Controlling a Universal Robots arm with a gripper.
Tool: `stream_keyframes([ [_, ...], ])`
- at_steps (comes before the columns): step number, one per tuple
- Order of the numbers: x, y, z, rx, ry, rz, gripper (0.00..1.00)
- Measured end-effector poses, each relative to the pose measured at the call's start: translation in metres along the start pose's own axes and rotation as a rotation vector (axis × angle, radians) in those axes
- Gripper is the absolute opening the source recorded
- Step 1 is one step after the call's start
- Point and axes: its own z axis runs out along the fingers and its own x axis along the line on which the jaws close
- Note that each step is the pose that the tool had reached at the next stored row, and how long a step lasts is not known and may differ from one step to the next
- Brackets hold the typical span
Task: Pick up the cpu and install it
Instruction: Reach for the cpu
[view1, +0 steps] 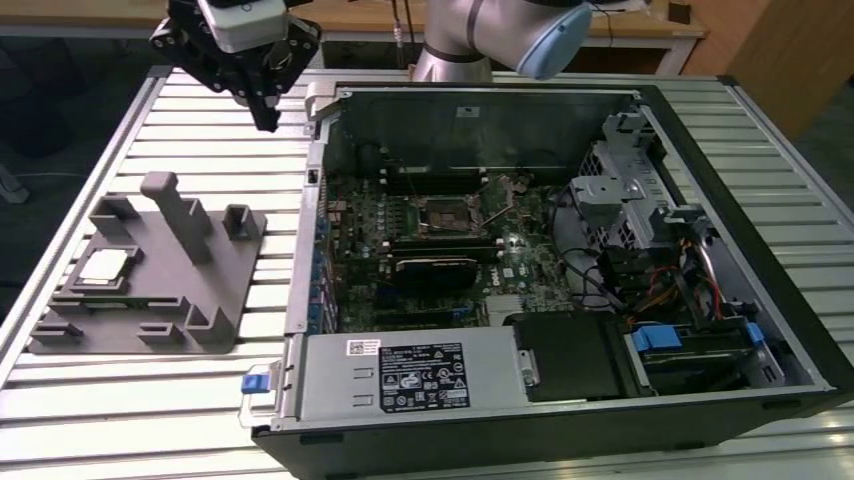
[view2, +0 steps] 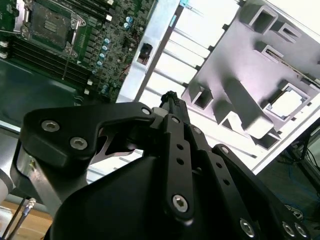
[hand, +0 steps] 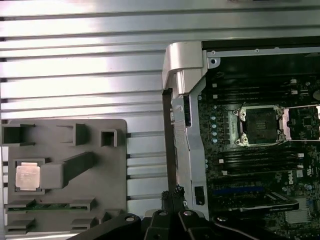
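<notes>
The cpu (view1: 107, 266) is a small silvery square chip lying flat in a recess of the grey tray (view1: 200, 300), at the exterior view's left. It also shows in the first wrist view as the cpu (hand: 27, 176) and in the second wrist view as the cpu (view2: 288, 103). My gripper (view1: 267, 122) hangs high above the slatted table, beyond the tray and beside the case's corner. Its fingers meet at the tip, shut on nothing, as the gripper (hand: 172, 193) and gripper (view2: 170, 96) show. The dark metal-framed socket (view1: 447, 212) sits open on the motherboard inside the case.
The open computer case (view1: 747, 400) lies on its side on the slatted metal table (view1: 200, 140). Its raised metal wall (view1: 315, 200) stands between tray and motherboard. An upright post (view1: 174, 210) rises from the tray near the chip. Drive bays and cables fill the case's right side.
</notes>
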Motion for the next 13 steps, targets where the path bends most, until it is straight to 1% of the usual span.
stream_keyframes([
  [5,0.0093,-0.0007,-0.0003,-0.0003,-0.0022,0.0,0.11],
  [13,0.0294,-0.0024,0.0001,-0.0006,-0.0064,0.0,0.11],
])
